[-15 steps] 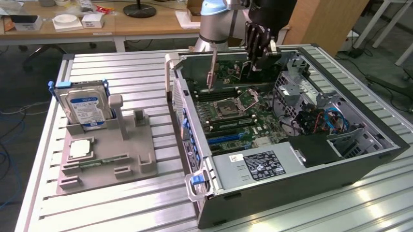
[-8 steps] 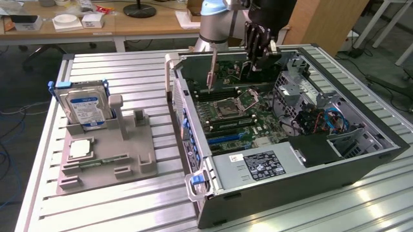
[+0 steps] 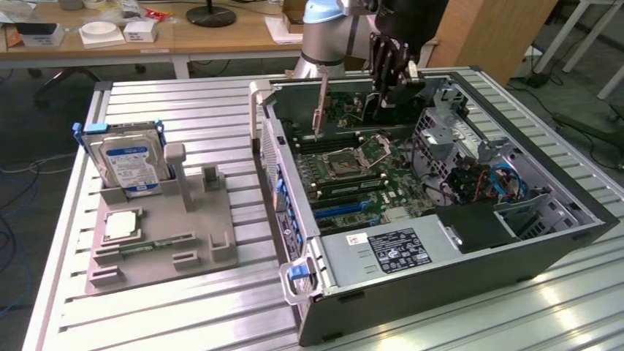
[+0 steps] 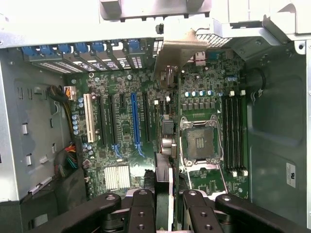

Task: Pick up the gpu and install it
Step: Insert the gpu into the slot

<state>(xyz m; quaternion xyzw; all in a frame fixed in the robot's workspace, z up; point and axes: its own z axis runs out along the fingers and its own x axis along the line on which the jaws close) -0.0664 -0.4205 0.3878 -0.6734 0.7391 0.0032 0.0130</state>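
The gpu (image 3: 323,106) is a thin dark green card with a silvery end bracket. My gripper (image 3: 395,88) is shut on it and holds it on edge above the open computer case (image 3: 546,241), over the motherboard (image 3: 375,179). In the wrist view the gpu (image 4: 166,145) runs edge-on from between the black fingers (image 4: 142,211) up to its bracket by the case's rear slot openings. It sits in line with the expansion slots, between the blue slot (image 4: 134,116) and the CPU socket (image 4: 200,141). Its lower edge touches no slot yet.
On the exterior view's left a grey fixture (image 3: 195,241) carries a hard drive (image 3: 127,161) with a blue-white label, a CPU chip (image 3: 122,225) and a RAM stick (image 3: 146,245). A power supply (image 3: 390,248) and cables (image 3: 487,183) fill the case's near end.
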